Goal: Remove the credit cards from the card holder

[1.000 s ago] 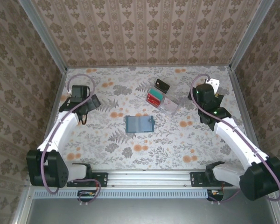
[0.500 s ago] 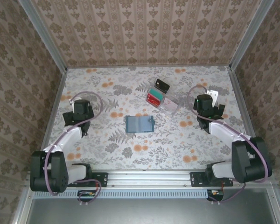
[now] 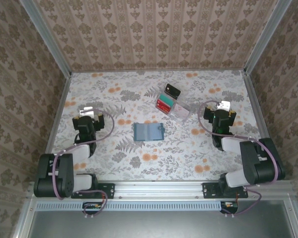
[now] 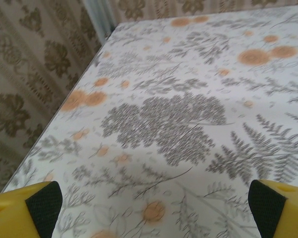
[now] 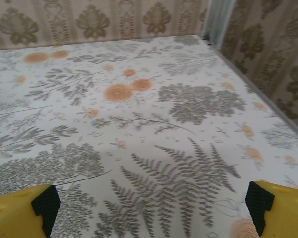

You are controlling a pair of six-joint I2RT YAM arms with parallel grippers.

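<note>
The card holder (image 3: 148,132), a teal two-panel wallet, lies open and flat in the middle of the table. A red credit card (image 3: 163,103) rests behind it, inside a clear plastic box (image 3: 179,111). Further back lies a dark card with an orange edge (image 3: 173,90). My left gripper (image 3: 88,112) hangs open at the left, well away from the holder. My right gripper (image 3: 222,106) hangs open at the right, a little right of the box. In the left wrist view my gripper (image 4: 154,208) has only tablecloth between its fingertips (image 4: 44,201). The right wrist view shows the same for my gripper (image 5: 153,206).
A floral cloth (image 3: 139,163) covers the table. Patterned walls close in the back and both sides, with metal corner posts (image 3: 253,49). Both arms sit folded close to their bases at the near edge.
Both arms have folded back toward their bases, drawing the grippers nearer to me. Both grippers stayed open. The cards, the box and the holder have not moved.
</note>
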